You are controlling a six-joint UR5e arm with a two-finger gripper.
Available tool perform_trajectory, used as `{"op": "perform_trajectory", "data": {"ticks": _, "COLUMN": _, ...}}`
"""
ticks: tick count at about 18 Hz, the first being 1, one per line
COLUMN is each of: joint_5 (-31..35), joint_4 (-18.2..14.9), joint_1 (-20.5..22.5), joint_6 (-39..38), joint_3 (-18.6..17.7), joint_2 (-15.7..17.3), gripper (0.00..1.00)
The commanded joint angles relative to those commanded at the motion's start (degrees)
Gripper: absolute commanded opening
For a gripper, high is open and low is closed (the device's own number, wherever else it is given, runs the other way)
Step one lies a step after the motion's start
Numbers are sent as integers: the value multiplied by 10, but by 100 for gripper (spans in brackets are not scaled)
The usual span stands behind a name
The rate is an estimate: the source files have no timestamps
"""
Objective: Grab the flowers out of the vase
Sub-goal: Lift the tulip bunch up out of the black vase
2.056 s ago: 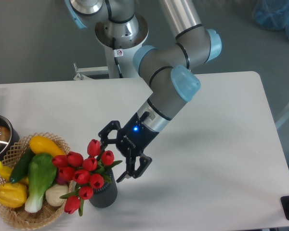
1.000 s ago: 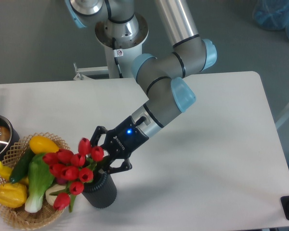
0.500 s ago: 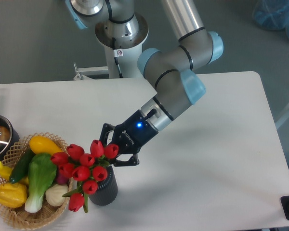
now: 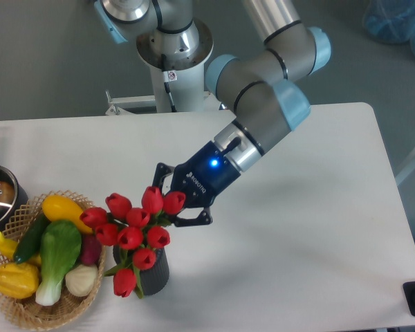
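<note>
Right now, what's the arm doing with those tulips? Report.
Gripper shut on flowers. Stems still in vase. Wicker basket close beside; nothing blocking.

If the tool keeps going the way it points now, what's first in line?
The flowers: the tool points down-left and its tips already sit at the upper buds. Behind them likely the wicker basket, though depth is unclear.

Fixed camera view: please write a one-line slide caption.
Claw shut on the flowers above the vase, beside a vegetable basket.

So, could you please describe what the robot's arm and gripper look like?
The arm has thick grey tubular links with light-blue caps at the joints and a silvery upper tube. The gripper is black with two dark fingers, white lettering on its body and a glowing blue light.
</note>
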Motion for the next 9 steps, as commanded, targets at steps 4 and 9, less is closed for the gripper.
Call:
{"op": "perform_trajectory", "data": {"ticks": 4, "joint_5": -20, "joint_4": 0, "joint_1": 10, "joint_6": -26, "joint_3": 1, "joint_2": 13, "gripper": 1}}
{"op": "perform_trajectory", "data": {"ticks": 9, "joint_5": -33, "joint_4": 0, "joint_1": 15, "joint_6": -33, "joint_3": 4, "joint_2": 17, "gripper": 1}}
